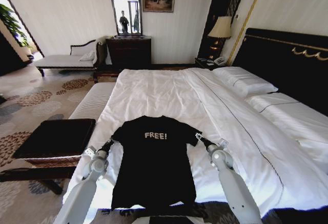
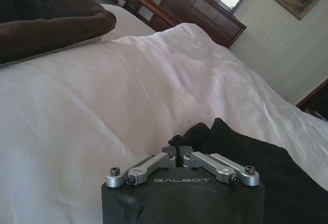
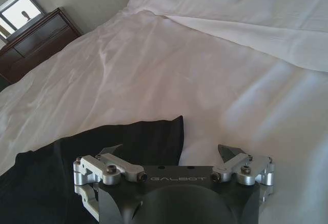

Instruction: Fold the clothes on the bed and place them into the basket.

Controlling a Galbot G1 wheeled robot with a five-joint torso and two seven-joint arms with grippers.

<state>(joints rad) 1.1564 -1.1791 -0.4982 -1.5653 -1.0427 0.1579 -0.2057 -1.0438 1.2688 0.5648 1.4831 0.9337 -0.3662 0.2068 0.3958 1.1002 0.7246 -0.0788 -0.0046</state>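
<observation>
The clothes are one black T-shirt [image 1: 154,167] with white "FREE!" lettering, lying flat and face up on the near end of the white bed [image 1: 164,90]. My left gripper [image 1: 107,145] is at the shirt's left sleeve; in the left wrist view this gripper [image 2: 177,149] is shut, with black sleeve fabric [image 2: 205,131] bunched at its tips. My right gripper [image 1: 201,139] is at the right sleeve. In the right wrist view it [image 3: 171,155] stands open over the sleeve's edge [image 3: 154,137]. The basket [image 1: 54,138], wicker-sided with a flat black top, stands on a bench left of the bed.
A pale striped bench [image 1: 92,101] runs along the bed's left side beyond the basket. Pillows [image 1: 243,80] and the black headboard [image 1: 287,55] are at the right. A dark dresser [image 1: 128,52] and a chaise longue [image 1: 66,60] stand by the far wall.
</observation>
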